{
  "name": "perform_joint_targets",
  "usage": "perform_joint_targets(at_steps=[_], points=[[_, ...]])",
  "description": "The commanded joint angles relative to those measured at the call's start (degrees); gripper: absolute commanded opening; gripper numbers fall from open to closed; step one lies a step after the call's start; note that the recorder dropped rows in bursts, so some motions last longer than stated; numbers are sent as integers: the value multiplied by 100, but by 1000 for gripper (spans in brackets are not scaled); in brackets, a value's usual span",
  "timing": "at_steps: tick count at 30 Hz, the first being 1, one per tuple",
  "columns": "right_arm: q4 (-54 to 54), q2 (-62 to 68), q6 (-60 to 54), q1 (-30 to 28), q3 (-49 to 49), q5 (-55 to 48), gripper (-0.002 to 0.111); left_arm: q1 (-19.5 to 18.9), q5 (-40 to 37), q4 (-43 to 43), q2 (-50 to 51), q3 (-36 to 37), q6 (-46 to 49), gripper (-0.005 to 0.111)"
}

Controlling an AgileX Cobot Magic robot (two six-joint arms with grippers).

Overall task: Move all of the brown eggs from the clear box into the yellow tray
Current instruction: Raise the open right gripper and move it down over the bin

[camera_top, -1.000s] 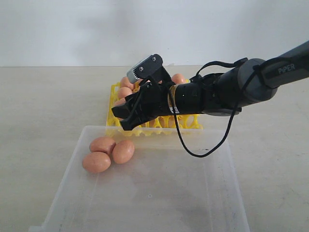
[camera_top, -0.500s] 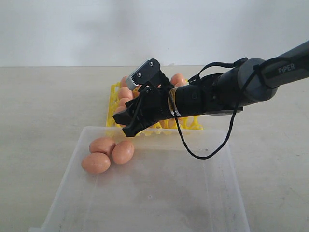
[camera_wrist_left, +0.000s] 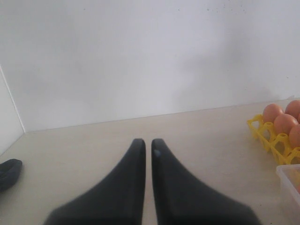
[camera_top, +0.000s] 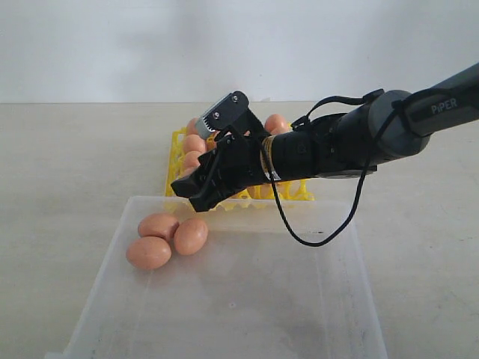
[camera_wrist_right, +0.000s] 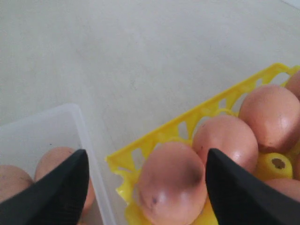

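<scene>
Pinkish-brown eggs (camera_top: 191,235) (faint darker specks), bright yellow tray (camera_wrist_right: 187,124), translucent whitish box (camera_top: 247,303), black right claw (camera_wrist_right: 146,161).

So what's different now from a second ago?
The right gripper opened its jaws wider and dipped slightly over the yellow tray. The brown egg between the jaws now sits free in the tray's corner cup. The three eggs in the clear box, the box itself and the tray stayed put.
</scene>
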State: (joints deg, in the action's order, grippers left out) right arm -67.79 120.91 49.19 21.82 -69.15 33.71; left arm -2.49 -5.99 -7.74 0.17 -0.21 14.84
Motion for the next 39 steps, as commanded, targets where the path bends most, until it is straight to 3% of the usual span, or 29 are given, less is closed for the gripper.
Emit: perform_joint_targets(at_steps=[1, 5, 7, 9, 13, 17, 20, 21, 23, 25, 28, 31, 33, 35, 39], points=[[-22, -26, 16, 2, -27, 31, 63, 37, 21, -16, -17, 21, 16, 4], [172, -388, 40, 2, -27, 228, 60, 37, 11, -16, -17, 21, 16, 4], [159, -879, 619, 2, -27, 125, 41, 37, 11, -16, -17, 21, 16, 4], [-459, -1498, 1538, 2, -27, 47, 2, 37, 11, -16, -17, 21, 16, 4], [-3216, -1968, 3292, 2, 1, 85, 1, 37, 11, -16, -17, 21, 16, 4], [-3216, -1968, 3784, 3, 454, 627, 1, 37, 1, -16, -17, 21, 16, 4], [-3216, -1980, 3979, 173, 752, 2752, 1, 37, 12, -16, -17, 21, 16, 4], [-3216, -2020, 3825, 283, 833, 2927, 1, 37, 12, -16, -17, 21, 16, 4], [-3216, -2318, 3199, 712, 1152, 2181, 1, 37, 12, -16, -17, 21, 16, 4], [-3216, -2591, 2787, 1106, 1388, 765, 1, 37, 12, -16, -17, 21, 16, 4], [-3216, -3045, 1992, 1957, 1805, -2182, 1, 37, 12, -16, -17, 21, 16, 4], [-3113, -3243, 1926, 2937, 1997, -5817, 1, 37, 12, -16, -17, 21, 16, 4], [-2369, -3199, 1459, 3222, 1942, -7881, 1, 37, 12, -16, -17, 21, 16, 4], [-860, -3165, 204, 3198, 1800, -8609, 1, 37, 12, -16, -17, 21, 16, 4], [3792, -3150, -3826, 2645, 1335, -8607, 1, 37, 12, -16, -17, 21, 16, 4]])
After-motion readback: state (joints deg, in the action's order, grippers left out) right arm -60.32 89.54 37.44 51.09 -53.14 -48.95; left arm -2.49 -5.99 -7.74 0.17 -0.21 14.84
